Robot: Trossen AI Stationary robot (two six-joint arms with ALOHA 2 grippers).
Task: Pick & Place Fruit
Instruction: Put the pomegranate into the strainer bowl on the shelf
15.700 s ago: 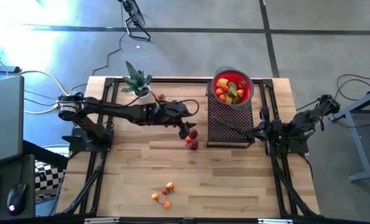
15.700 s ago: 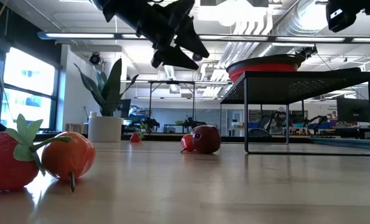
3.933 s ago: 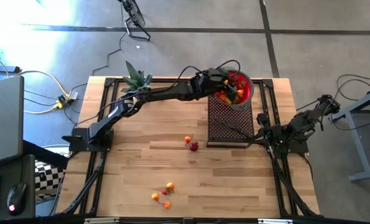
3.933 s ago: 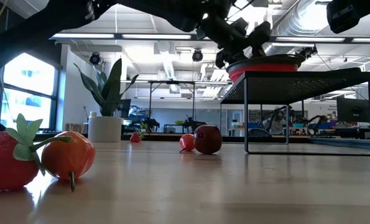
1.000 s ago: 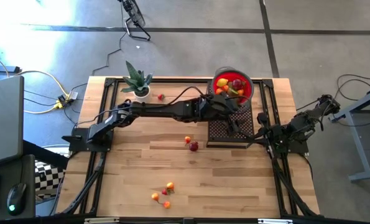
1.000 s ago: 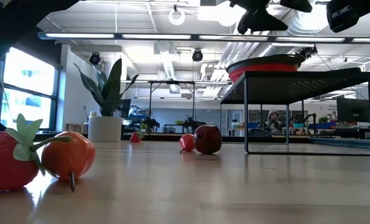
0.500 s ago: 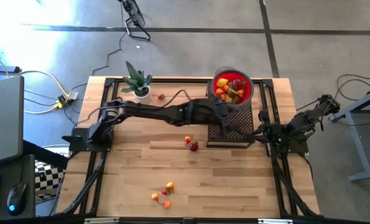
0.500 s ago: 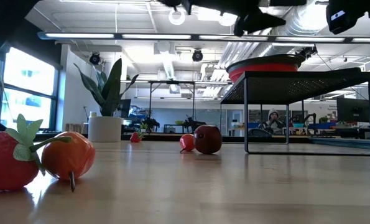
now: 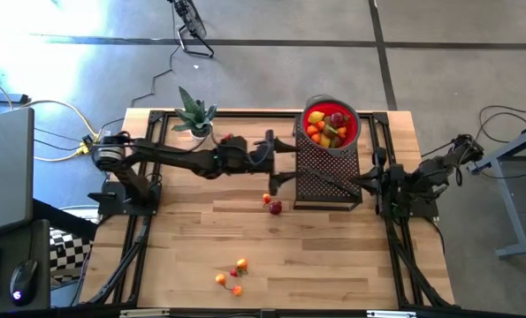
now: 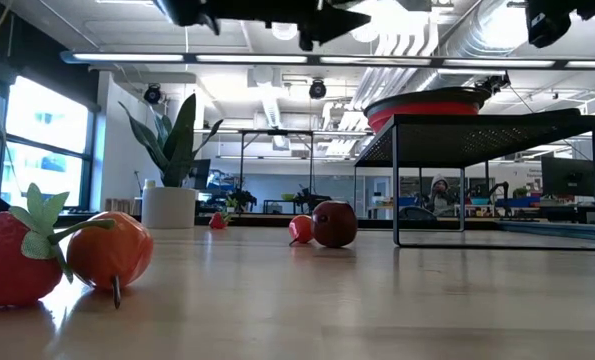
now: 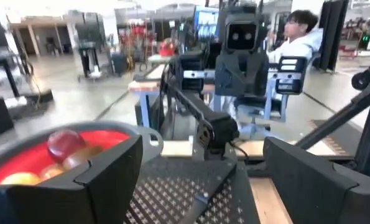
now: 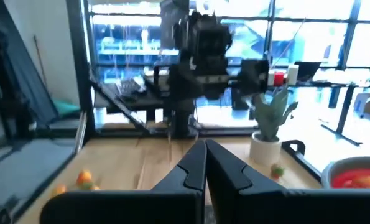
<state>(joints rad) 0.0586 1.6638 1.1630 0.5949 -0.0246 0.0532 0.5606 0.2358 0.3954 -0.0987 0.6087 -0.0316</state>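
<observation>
Left gripper: my left gripper (image 9: 278, 162) hangs above the table just beside the black mesh stand (image 9: 327, 172), on the side away from my right arm, fingers spread wide and holding nothing.
Right gripper: my right gripper (image 9: 369, 183) waits at the far edge of the stand, fingers (image 12: 204, 163) pressed together and empty.
Fruit in the bowl: a heap of red, orange, yellow and green fruit fills the red bowl (image 9: 352, 130) on top of the stand; a dark red apple (image 11: 64, 142) lies uppermost.
Fruit on the table: a dark red apple (image 9: 275, 208) and a small orange-red piece (image 9: 266, 199) sit touching on the wood just below my left gripper and near the stand's front corner.
Nearer the front edge: a strawberry (image 10: 17, 255) and an orange fruit (image 10: 110, 251) lie side by side within a little cluster (image 9: 232, 276), well apart from the stand.
By the plant: one small red fruit (image 9: 229, 137) rests just beside the potted plant (image 9: 194, 117) at the back of the table.
In the way: the raised stand lifts the bowl clear of the tabletop (image 9: 333, 256), and my left arm stretches across the back half of the table, passing close to the plant.
Beyond the table: a seated person (image 11: 300, 38) shows in the room past the stand.
</observation>
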